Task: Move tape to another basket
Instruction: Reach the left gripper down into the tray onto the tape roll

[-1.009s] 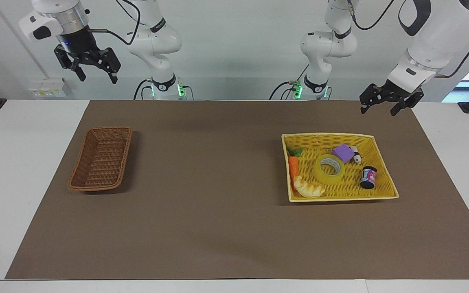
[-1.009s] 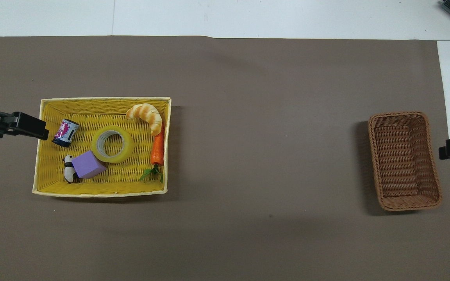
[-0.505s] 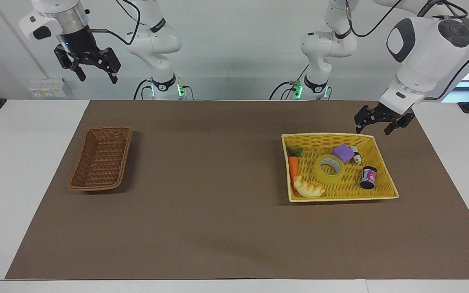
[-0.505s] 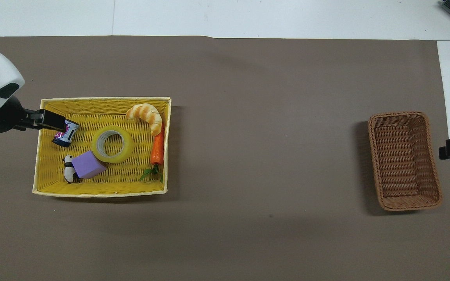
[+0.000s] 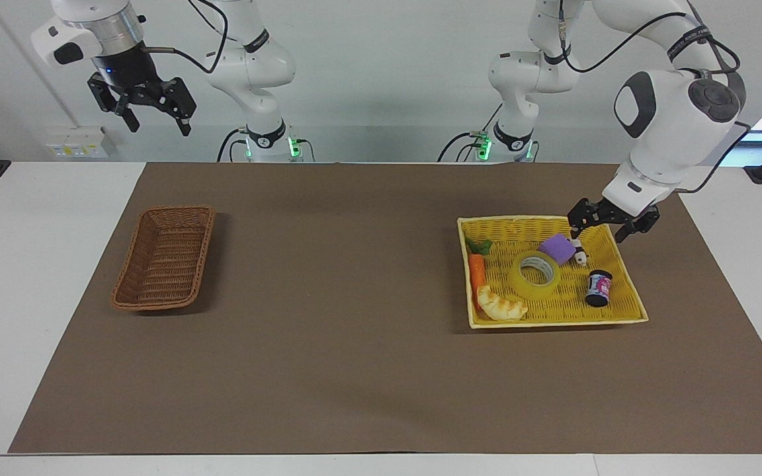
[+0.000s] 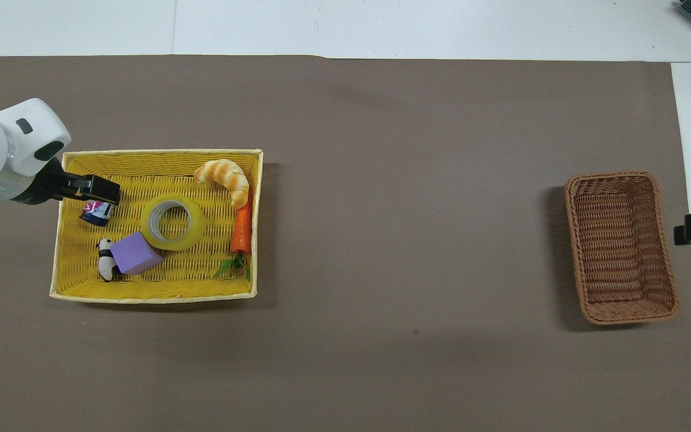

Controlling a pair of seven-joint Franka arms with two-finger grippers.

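A: Where is the roll of translucent yellow packing tape [image 5: 535,273] with the white core?

B: Lying flat in the middle of the wide bright yellow woven tray [image 5: 629,285], toward the left arm's end of the bench [image 5: 50,218]. Nothing is touching it from above.

A: What shares the tray with it?

B: A purple foam cube [image 5: 557,248] just beside the tape on the side nearer the robots, with a small black-and-white panda figure [image 5: 579,250] against the cube. A small dark can with a pink and white label [image 5: 598,288] sits toward the tray's outer end. An orange toy carrot with green leaves [image 5: 477,267] and a golden toy croissant [image 5: 501,305] lie along the tray's inner edge.

A: And the left gripper [image 5: 608,224]?

B: Hanging over the tray's outer end, above the panda and can end, clear of the tape. Its fingers are spread and hold nothing.

A: The other basket?

B: The narrow dark brown wicker basket [image 5: 165,257] stands well apart, toward the right arm's end of the brown mat [image 5: 341,370].

A: The right gripper [image 5: 144,109]?

B: It waits high up, over the right arm's end of the bench, fingers spread and holding nothing.
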